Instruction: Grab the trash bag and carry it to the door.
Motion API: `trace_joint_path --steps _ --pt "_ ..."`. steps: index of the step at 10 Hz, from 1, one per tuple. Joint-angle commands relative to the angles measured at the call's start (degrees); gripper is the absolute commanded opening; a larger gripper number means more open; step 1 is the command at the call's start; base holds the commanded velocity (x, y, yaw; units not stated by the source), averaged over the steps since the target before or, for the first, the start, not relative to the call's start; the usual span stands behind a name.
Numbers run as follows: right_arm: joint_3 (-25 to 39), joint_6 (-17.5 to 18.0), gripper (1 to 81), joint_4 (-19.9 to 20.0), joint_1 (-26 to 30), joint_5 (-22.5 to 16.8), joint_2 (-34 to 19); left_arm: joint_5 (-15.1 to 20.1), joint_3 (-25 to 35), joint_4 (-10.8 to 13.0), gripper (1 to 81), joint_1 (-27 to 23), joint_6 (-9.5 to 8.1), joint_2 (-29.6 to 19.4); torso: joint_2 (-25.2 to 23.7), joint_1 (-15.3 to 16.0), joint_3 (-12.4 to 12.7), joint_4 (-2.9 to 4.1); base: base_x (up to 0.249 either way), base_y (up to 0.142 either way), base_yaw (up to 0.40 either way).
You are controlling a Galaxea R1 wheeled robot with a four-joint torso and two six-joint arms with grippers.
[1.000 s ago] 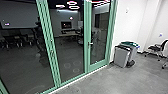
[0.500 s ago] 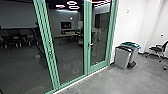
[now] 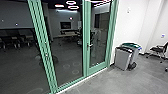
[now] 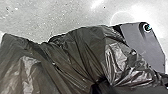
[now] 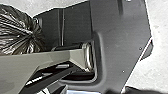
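Presumably light, limp and slippery, the bag [image 4: 72, 50] is near, beside the robot's base [image 5: 122, 50], and should be taken at its gathered neck [image 5: 31, 35], clear of the thin, tearable sides; whether either gripper pinches it cannot be told.

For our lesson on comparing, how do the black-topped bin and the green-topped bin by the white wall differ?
The black-topped bin has a dark top, while the green-topped bin has a green one. The black-topped bin is in front, partly hiding the green-topped bin behind it. Both have grey sides and stand upright on the floor.
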Motion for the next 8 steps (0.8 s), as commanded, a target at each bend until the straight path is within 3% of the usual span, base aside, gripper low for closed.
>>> trace_joint_path --steps 1,8 --pt "0.37 -0.36 81.1 -0.22 2.56 -3.79 -0.08 2.92 0.02 0.51 1.0 -3.44 0.35 -0.39 0.00 0.00 0.00 0.00 0.144 -0.062 0.000" --pt "0.37 -0.36 81.1 -0.92 2.65 -3.78 0.45 2.92 0.02 0.95 1.0 -3.44 0.35 -0.21 0.00 0.00 0.00 0.00 0.148 -0.062 0.000"
